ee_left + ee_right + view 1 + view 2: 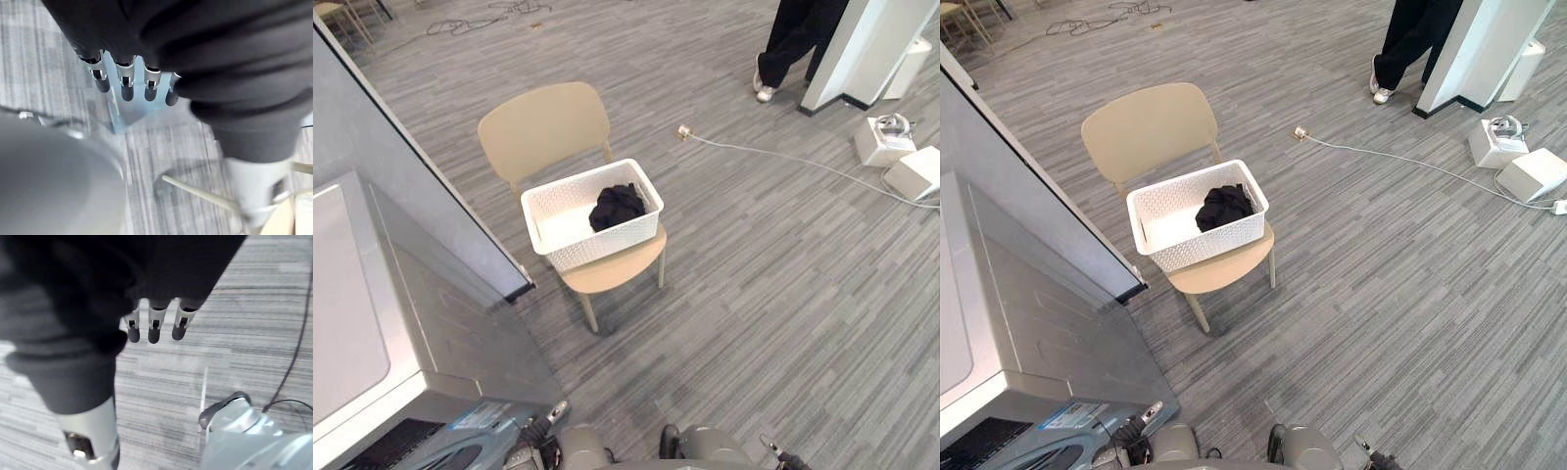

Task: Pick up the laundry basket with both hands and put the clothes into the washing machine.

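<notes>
basket (607,245): sitting upright on the seat of the chair (544,122), well ahead of the robot, open top facing up, being touched by neither hand
clothes (618,206): lying as one dark bundle inside the basket, toward the end on the robot's right, leaving bare white bottom at the other end
washing machine (372,323): standing close at the robot's left, apart from the chair, flanked by a grey panel (401,186) on the chair's side; giving no clear view of the door, so cannot tell whether open or closed
left hand (126,81): hanging low over the floor (783,294) near the washing machine, fingers straight and loose, holding nothing
right hand (154,328): hanging over the floor as well, fingers straight and relaxed, holding nothing
surroundings: person (793,39) standing well beyond the chair; white cable (783,157) trailing across the floor toward white boxes (886,137)
done so far: apparently nothing, judging by the basket sitting unlifted and the clothes lying untouched inside
remaining: approaching the chair, taking the basket at its two ends with both hands, lifting, turning toward the washing machine, getting the clothes inside
stage: looking like the very start, with the approach not yet made
</notes>
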You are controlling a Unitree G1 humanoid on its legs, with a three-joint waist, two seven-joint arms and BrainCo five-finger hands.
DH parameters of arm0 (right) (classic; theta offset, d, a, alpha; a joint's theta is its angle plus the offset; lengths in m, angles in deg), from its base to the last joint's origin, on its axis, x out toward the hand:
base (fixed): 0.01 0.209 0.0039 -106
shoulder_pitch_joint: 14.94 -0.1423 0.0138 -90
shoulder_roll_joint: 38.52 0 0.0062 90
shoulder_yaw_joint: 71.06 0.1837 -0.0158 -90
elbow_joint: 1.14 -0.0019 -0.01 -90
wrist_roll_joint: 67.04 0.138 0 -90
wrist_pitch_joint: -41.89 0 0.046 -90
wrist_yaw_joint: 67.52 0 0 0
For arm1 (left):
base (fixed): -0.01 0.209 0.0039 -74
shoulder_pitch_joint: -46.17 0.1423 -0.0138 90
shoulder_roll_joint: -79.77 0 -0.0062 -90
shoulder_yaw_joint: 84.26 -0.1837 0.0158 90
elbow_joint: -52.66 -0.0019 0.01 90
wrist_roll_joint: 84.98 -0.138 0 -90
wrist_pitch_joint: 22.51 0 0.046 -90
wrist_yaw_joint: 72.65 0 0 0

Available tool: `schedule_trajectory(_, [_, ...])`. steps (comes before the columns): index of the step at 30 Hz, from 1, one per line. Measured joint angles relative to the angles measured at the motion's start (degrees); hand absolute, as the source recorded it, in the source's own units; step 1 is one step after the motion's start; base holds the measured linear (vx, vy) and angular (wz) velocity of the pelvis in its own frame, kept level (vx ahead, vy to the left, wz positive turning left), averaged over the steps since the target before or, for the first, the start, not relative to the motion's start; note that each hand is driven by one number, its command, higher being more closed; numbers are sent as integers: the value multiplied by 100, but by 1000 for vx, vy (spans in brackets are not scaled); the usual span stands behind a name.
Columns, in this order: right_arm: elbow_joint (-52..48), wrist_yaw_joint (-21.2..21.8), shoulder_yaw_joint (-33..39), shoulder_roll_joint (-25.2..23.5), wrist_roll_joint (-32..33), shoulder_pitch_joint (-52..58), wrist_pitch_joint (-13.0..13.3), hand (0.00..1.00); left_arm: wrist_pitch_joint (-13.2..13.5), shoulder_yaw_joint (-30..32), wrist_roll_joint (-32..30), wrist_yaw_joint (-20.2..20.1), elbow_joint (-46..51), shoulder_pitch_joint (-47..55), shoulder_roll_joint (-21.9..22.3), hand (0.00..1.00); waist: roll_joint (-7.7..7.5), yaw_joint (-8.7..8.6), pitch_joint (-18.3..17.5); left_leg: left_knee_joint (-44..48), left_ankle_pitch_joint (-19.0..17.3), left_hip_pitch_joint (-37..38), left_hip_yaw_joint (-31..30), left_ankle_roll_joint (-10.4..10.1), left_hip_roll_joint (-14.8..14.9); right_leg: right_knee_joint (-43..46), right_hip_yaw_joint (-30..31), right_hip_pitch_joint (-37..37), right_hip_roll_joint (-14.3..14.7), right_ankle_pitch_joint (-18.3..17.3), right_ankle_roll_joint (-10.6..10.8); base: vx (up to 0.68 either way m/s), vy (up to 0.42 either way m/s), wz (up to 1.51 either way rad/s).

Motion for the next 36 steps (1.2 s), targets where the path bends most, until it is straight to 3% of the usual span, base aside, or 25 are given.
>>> schedule_trajectory(1, [-39,3,-70,-26,-22,-42,-3,0,0,79,30,-4,-3,3,32,0,5,8,-1,-748,39,-30,163,7,-95,-159,10,118,-26,-5,43,277,49,7])
schedule_trajectory(2, [-42,10,-76,-28,-22,-86,-1,0,-9,83,53,-11,-18,5,48,0,28,50,-13,-1584,336,1,254,58,-225,-326,15,238,-70,-13,95,233,64,3])
schedule_trajectory(3, [-42,10,-79,-28,-22,-96,-2,0,-11,83,58,-14,-33,7,54,0,13,123,-22,-1813,605,102,296,178,-294,-403,77,298,-116,-13,138,332,137,-4])
schedule_trajectory(4, [-53,10,-181,-11,-17,-114,2,0,-13,87,57,-11,-111,7,25,0,-51,171,-110,-2043,636,261,317,366,-507,-478,159,323,-260,-56,280,348,141,-5])
schedule_trajectory(6, [-99,20,-310,44,-21,-159,16,0,-35,139,61,-9,-270,4,31,0,-4,224,-132,-1910,388,340,367,751,-597,-155,270,311,-377,-209,539,395,166,-11])
schedule_trajectory(8, [-93,27,-315,-15,-23,-115,18,0,-36,196,73,-2,-359,30,50,0,-60,270,-136,-2063,262,731,450,758,-669,914,398,69,-497,-286,802,324,142,-10])
schedule_trajectory(10, [-113,55,-298,-114,-40,97,14,0,-34,139,99,7,-324,47,-3,0,-214,231,-225,-2456,210,1344,281,784,-878,3146,370,-689,-774,133,1718,390,131,30])
schedule_trajectory(11, [-148,70,-268,-141,-47,189,10,0,-37,138,103,8,-285,21,-8,0,-255,213,-244,-2493,198,1436,168,796,-937,3605,343,-856,-854,197,1794,371,50,82])
schedule_trajectory(13, [-205,124,-140,-191,-181,573,-5,0,-32,37,102,6,-134,-132,23,0,-307,-45,-270,-2581,195,1772,-496,799,-1036,4747,81,-1267,-1237,181,1769,348,-27,134])
schedule_trajectory(14, [-204,134,-85,-199,-207,650,-9,0,-27,25,102,4,-101,-164,28,0,-308,-60,-270,-2619,196,1863,-620,798,-1032,4805,57,-1344,-1335,168,1745,306,-73,117])
schedule_trajectory(17, [-202,139,201,-261,-208,999,-55,0,-30,9,103,-4,-30,-392,189,0,-373,-56,-321,-2658,192,2093,-1198,778,-951,4017,159,-1703,-1897,5,1428,281,-130,96])
schedule_trajectory(18, [-201,137,229,-276,-206,1015,-71,0,-26,9,103,-8,-8,-396,209,0,-365,-58,-322,-2678,192,2129,-1250,710,-895,3661,259,-1703,-1895,7,1424,239,-207,77])
schedule_trajectory(20, [-201,141,220,-409,-193,1021,-102,0,-19,8,101,-15,1,-440,229,0,-363,-54,-360,-2752,131,2196,-1502,397,-629,1955,973,-1652,-1739,211,1190,238,-320,58])
schedule_trajectory(21, [-201,144,208,-467,-192,1013,-104,0,-17,7,101,-19,-2,-432,223,0,-423,-60,-393,-2739,91,2191,-1562,322,-584,1502,1238,-1553,-1654,371,1170,226,-490,72])
schedule_trajectory(22, [-187,155,193,-590,-172,1038,-110,0,-20,12,77,-22,-14,-387,222,0,-530,-82,-448,-2727,-58,2151,-1785,62,-522,846,1852,-1352,-1550,1006,1239,227,-584,96])
schedule_trajectory(23, [-149,161,186,-658,-134,1083,-113,0,-27,28,24,-26,-30,-389,177,0,-690,-84,-534,-2741,-201,2185,-1974,-150,-442,742,2058,-1122,-1544,778,1724,145,-432,101])
schedule_trajectory(24, [-142,159,166,-660,-134,1068,-114,0,-26,32,-25,-27,-33,-395,222,0,-624,-72,-545,-2731,-241,2195,-2052,-222,-333,678,1991,-998,-1505,591,1682,142,-471,85])
schedule_trajectory(26, [-218,174,46,-454,-121,976,-105,0,-35,87,-234,-34,-120,-392,409,0,-324,-72,-591,-2765,-125,2262,-2088,-502,99,689,1438,-812,-1222,354,1483,90,-429,56])
schedule_trajectory(28, [-224,178,-41,-327,-134,918,-103,0,-37,127,-263,-29,-124,-328,461,0,-217,-60,-647,-2825,13,2354,-2088,-728,305,862,1235,-719,-1063,208,1314,21,-283,42])
schedule_trajectory(33, [-192,203,-53,-251,-127,663,-93,0,-37,336,-144,-7,-132,-25,353,0,-104,-67,-706,-2694,255,2043,-2419,-1029,759,874,687,-645,-719,4,1058,-70,-214,48])
schedule_trajectory(36, [-190,182,-81,-248,36,670,-85,0,-23,340,-7,5,-120,139,274,0,-135,-49,-693,-2344,469,1700,-2435,-926,743,648,453,-491,-704,67,966,-60,-99,60])
